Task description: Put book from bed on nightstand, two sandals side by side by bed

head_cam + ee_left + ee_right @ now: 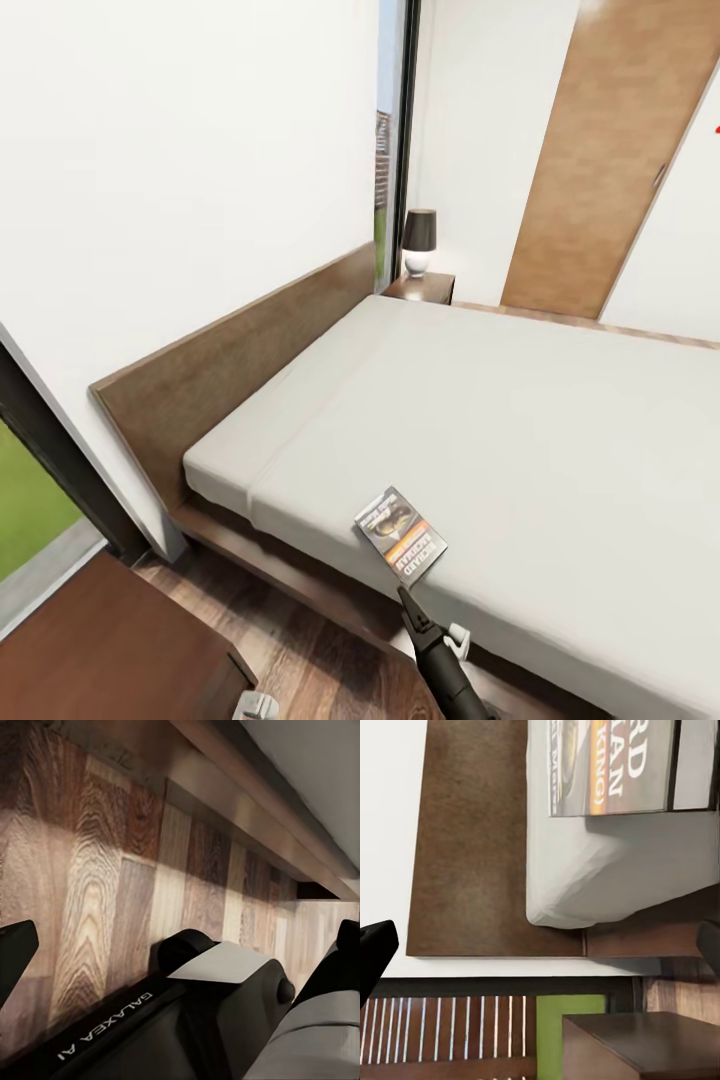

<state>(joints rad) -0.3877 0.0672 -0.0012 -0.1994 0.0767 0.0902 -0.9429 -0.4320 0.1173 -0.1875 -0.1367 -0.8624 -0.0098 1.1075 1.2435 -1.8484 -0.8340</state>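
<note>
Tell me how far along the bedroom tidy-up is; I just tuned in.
Nothing looks done yet. The book lies on the bed, near its edge. In hand: the right gripper is reaching toward the book. Left: carrying it to a nightstand, then pairing the sandals.

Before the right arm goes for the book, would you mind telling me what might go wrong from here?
1. The book lies flat near the edge of the bed; a low approach by the right claw might nudge it deeper onto the mattress or off the edge rather than grip it.
2. The near nightstand sits low beside the robot, so the swinging arm could clip the bed frame.
</note>
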